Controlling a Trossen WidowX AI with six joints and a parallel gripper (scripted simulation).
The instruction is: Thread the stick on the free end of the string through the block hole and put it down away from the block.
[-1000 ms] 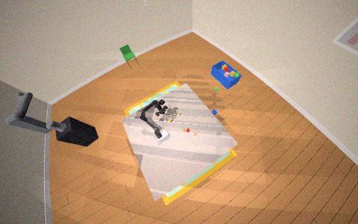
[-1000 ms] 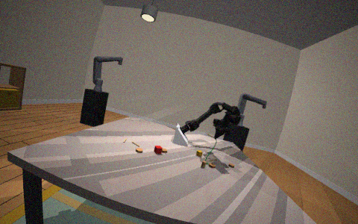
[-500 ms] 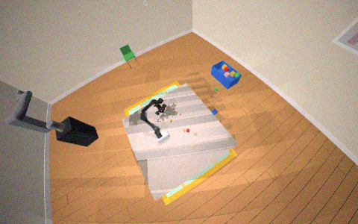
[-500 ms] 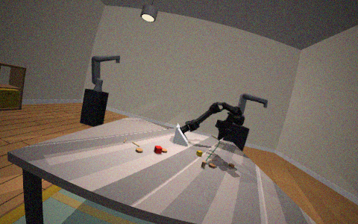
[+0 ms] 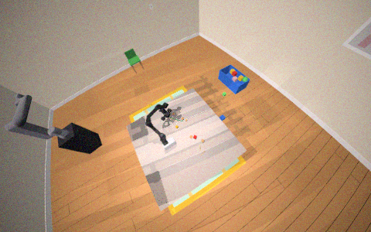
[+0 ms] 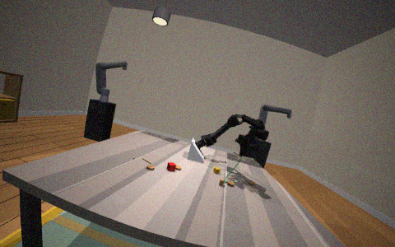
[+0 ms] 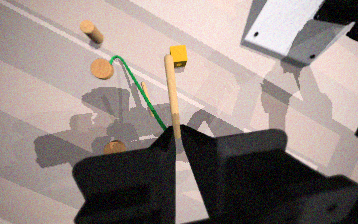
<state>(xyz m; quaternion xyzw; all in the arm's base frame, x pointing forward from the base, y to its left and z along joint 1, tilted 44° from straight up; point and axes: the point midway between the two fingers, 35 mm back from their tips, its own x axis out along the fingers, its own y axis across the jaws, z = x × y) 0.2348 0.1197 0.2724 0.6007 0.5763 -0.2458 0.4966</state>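
Observation:
My gripper (image 7: 176,129) (image 6: 241,154) is shut on the wooden stick (image 7: 171,92), above the table. The stick points away from the fingertips, and in the wrist view its far end overlaps the yellow cube (image 7: 178,54) (image 6: 216,170) (image 5: 177,127). The green string (image 7: 135,80) (image 6: 232,170) runs from the fingertips down to the round wooden button (image 7: 102,69) on the table. The string's attachment to the stick is hidden at the fingertips. A wooden block with a hole cannot be made out for certain; the yellow cube shows a small mark on its side.
A short wooden peg (image 7: 91,31), a loose thin stick (image 7: 145,91) and a wooden disc (image 7: 115,146) lie near the button. A red cube (image 5: 195,137) (image 6: 171,166) and another wooden disc (image 5: 202,141) (image 6: 151,168) lie farther off. The arm's pale base (image 7: 275,35) (image 6: 195,153) stands on the table.

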